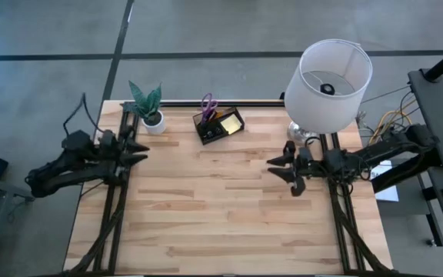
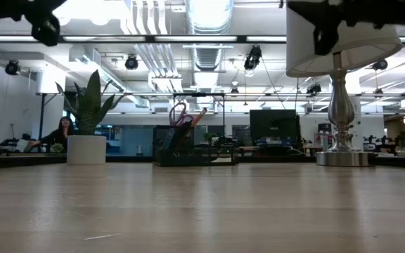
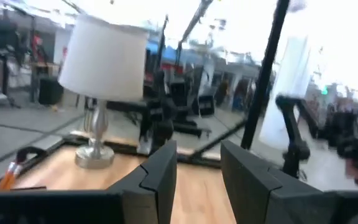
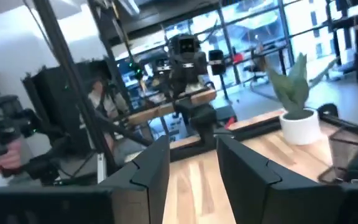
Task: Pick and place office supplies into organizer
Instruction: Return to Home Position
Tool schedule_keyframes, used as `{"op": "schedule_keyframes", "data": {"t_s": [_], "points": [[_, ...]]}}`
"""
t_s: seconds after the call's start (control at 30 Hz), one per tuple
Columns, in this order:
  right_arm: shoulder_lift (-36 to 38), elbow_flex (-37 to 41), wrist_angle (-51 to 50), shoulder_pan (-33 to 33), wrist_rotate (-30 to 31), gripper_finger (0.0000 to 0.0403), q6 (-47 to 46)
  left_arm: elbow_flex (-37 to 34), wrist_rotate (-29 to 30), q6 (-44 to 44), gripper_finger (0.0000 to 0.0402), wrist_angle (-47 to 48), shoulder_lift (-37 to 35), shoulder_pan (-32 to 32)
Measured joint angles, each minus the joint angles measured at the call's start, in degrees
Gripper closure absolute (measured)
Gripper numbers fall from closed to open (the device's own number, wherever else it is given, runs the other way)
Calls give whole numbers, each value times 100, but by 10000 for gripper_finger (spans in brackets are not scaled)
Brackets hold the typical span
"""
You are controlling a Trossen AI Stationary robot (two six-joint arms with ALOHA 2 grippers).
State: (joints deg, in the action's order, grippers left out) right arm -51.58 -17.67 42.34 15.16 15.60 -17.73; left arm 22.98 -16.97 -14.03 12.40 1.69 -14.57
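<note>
High view: your left gripper (image 1: 141, 151) sits at the table's left edge, fingers spread on nothing. At mid-back the organizer (image 1: 221, 135) holds the scissors (image 1: 208, 104), handles up, and the sticky-note pad (image 1: 228, 123). I judge both light, and the scissors stiff; grip those by the handles if needed. The right gripper (image 1: 275, 167), spread and empty, hangs by the lamp (image 1: 329, 77).

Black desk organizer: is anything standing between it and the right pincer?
Nothing visible. Only bare light wooden tabletop lies between the right pincer and the small black compartmented desk organizer at the back edge. The white-shaded metal lamp stands at the back right, off that line.
</note>
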Motion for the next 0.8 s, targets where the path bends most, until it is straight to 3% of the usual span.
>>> {"op": "schedule_keyframes", "data": {"t_s": [0.2, 0.57, 0.8], "points": [[299, 1034, 1542, 15, -15, 275, 86, -552, 6, -423, 295, -594, 86, -2], [322, 1718, 1946, 13, 120, 275, -447, -2231, 255, -1484, 295, -2767, 9, -4], [315, 1716, 1877, -98, 286, 275, -240, -2251, 1040, -1562, 295, -2411, 129, -2]]}}
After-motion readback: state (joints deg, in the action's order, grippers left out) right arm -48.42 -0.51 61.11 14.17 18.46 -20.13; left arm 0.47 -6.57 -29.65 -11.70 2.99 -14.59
